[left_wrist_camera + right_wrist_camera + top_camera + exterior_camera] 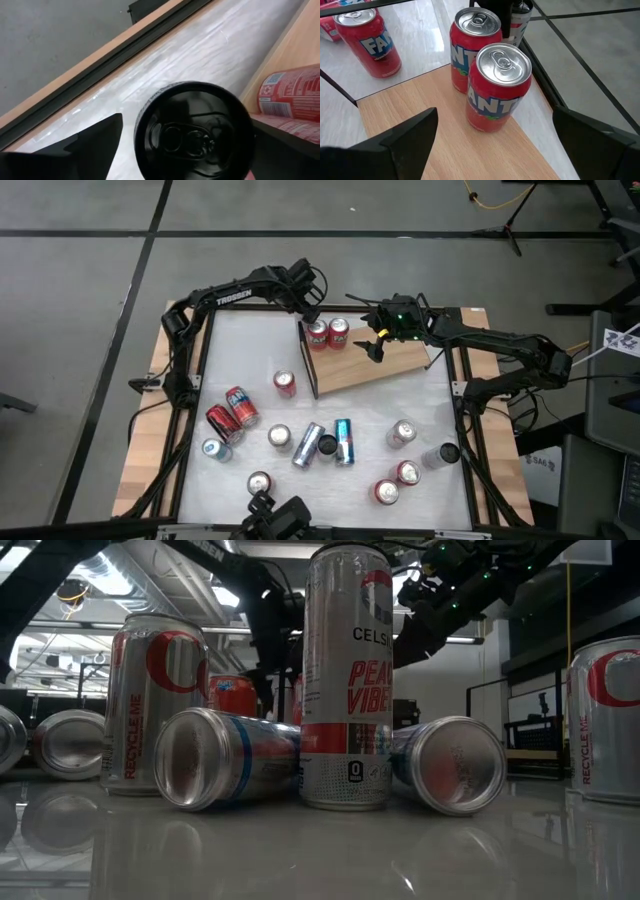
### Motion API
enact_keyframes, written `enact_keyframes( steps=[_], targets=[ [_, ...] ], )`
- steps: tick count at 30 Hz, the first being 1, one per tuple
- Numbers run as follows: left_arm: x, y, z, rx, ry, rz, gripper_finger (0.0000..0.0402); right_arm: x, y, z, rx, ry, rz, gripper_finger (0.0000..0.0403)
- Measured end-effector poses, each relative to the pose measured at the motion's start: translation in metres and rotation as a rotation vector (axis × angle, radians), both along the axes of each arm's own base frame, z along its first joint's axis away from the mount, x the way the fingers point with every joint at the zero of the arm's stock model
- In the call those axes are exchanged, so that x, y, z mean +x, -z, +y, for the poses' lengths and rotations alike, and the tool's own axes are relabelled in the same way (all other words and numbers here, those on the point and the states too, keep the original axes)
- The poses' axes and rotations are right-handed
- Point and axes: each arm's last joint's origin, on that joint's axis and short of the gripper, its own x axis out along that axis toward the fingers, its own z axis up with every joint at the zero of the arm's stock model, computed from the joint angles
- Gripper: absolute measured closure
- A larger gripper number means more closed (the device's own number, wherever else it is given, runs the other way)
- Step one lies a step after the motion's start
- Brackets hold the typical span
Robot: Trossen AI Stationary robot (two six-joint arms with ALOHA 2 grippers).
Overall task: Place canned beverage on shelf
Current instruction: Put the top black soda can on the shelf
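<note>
In the low view, a tall white can (347,675) stood upright at the centre of the frame, nearest the camera. A silver can (215,760) lay on its side at its left and another lying can (450,764) at its right. Behind them, at left, stood a silver can with a red ring (155,705), and a red can (232,695) showed farther back.

From above, loose cans were scattered across the lower half of the white tabletop (250,340). Some stood upright and some lay on their sides. A single red can (285,384) stood near the middle of the frame, just left of the shelf (375,365). The shelf lay in the upper middle, its dark rail along its left edge.

Two red cans (328,333) stood upright side by side at the shelf's upper left corner. The right tool (375,340) hovered over the shelf just right of them, fingers spread wide and holding nothing. The left tool (312,308) sat at the upper left of the shelf. Its wrist view showed a dark-topped can (195,132) upright between its spread fingers (85,145), and whether they touched it could not be told.
</note>
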Motion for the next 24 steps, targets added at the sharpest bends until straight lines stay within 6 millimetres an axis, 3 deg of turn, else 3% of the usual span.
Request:
enact_keyframes(
  steps=[13, 19, 24],
  targets=[
    [-0.001, -0.001, 0.000, 0.000, 0.006, 0.001, 0.0159, 0.000, 0.000, 0.000, 0.000, 0.000, 0.000, 0.0020],
    [-0.003, -0.005, 0.002, -0.014, 0.027, 0.003, 0.0165, 0.000, 0.000, 0.000, 0.000, 0.000, 0.000, 0.0019],
    [0.000, -0.032, 0.004, 0.025, 0.044, -0.028, 0.0165, 0.000, 0.000, 0.000, 0.000, 0.000, -0.001, 0.0019]
  ],
)
